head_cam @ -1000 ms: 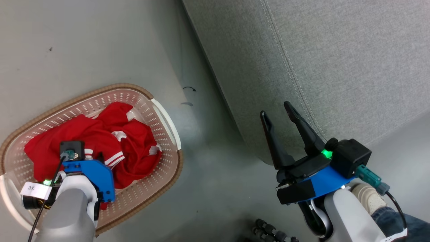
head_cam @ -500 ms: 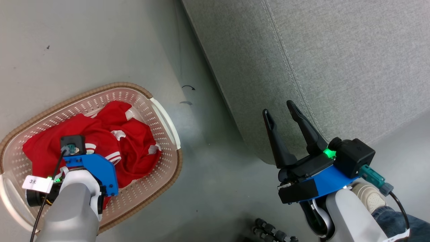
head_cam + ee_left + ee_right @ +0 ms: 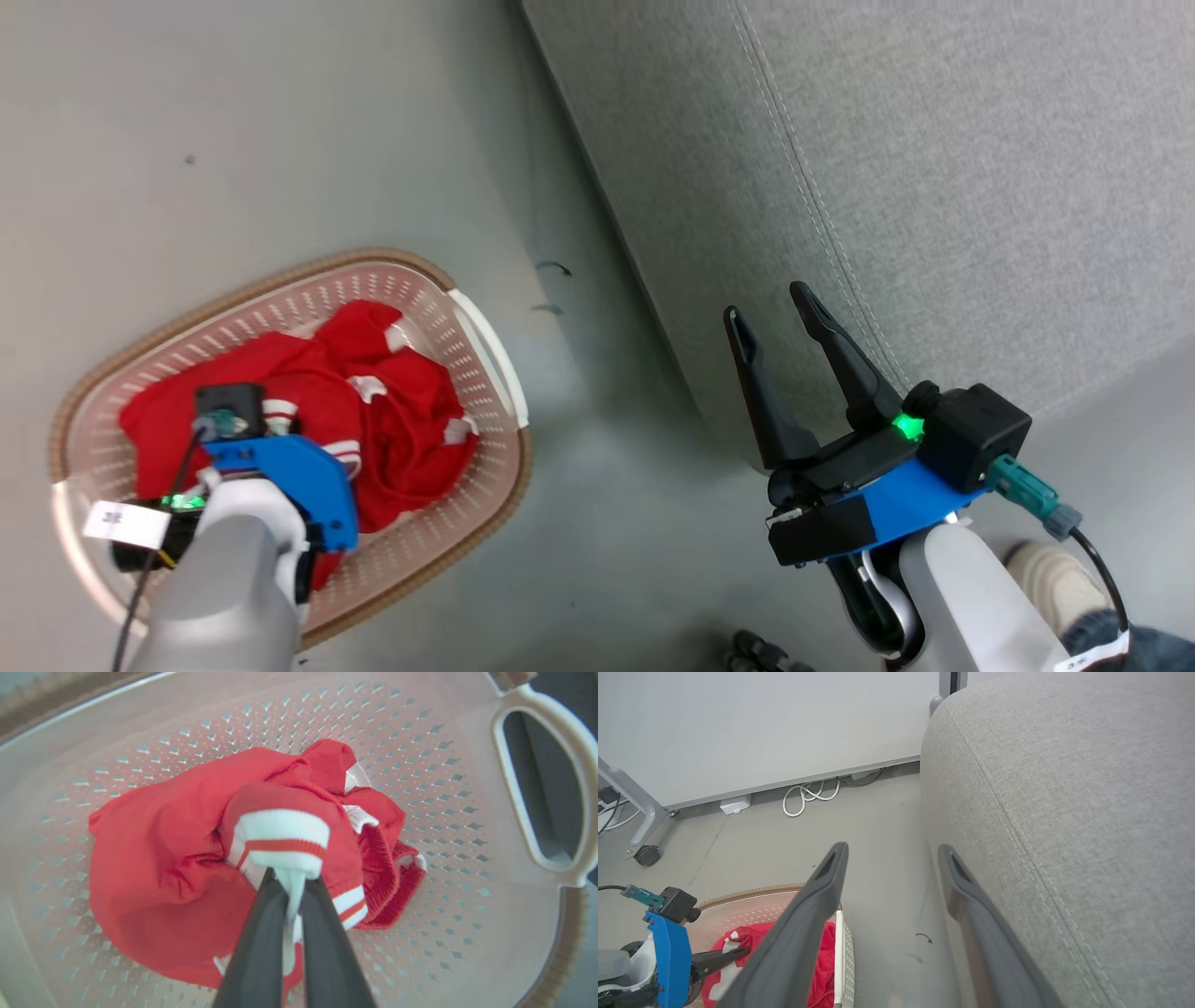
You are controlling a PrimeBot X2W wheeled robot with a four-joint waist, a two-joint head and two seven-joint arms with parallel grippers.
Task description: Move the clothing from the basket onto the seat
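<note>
A small white paper tag (image 3: pixel 126 523) at the left wrist carries dark writing too blurred to read. A second white tag (image 3: pixel 1088 661) sits on the cable by the right arm at the near right edge, its print just as illegible. Two short dark curved marks (image 3: pixel 558 269) lie on the smooth grey floor (image 3: pixel 280 112) between basket and seat. The bright red soft fabric clothing (image 3: pixel 154 858), with white-and-red striped ribbed cuffs and white trim, lies crumpled in a heap inside the cream-white perforated plastic basket (image 3: pixel 420 742). From the head the basket's brown woven-look rim (image 3: pixel 280 273) and white side handle (image 3: pixel 490 350) are plain, and it stands on the floor at the left. The left gripper (image 3: pixel 292 877) reaches down into the basket, its two dark fingers pressed together on a fold of white fabric just under a striped cuff, the cloth pinched between them. The large light grey fabric-upholstered seat (image 3: pixel 934 187), with a double-stitched seam running along it, lies at the right and far side, apart from the basket. The right gripper (image 3: pixel 767 306) hovers at the near edge of the seat, its fingers spread apart with nothing between them. A person's pale shoe (image 3: pixel 1050 574) and blue trouser leg (image 3: pixel 1134 644) show at the near right corner.
</note>
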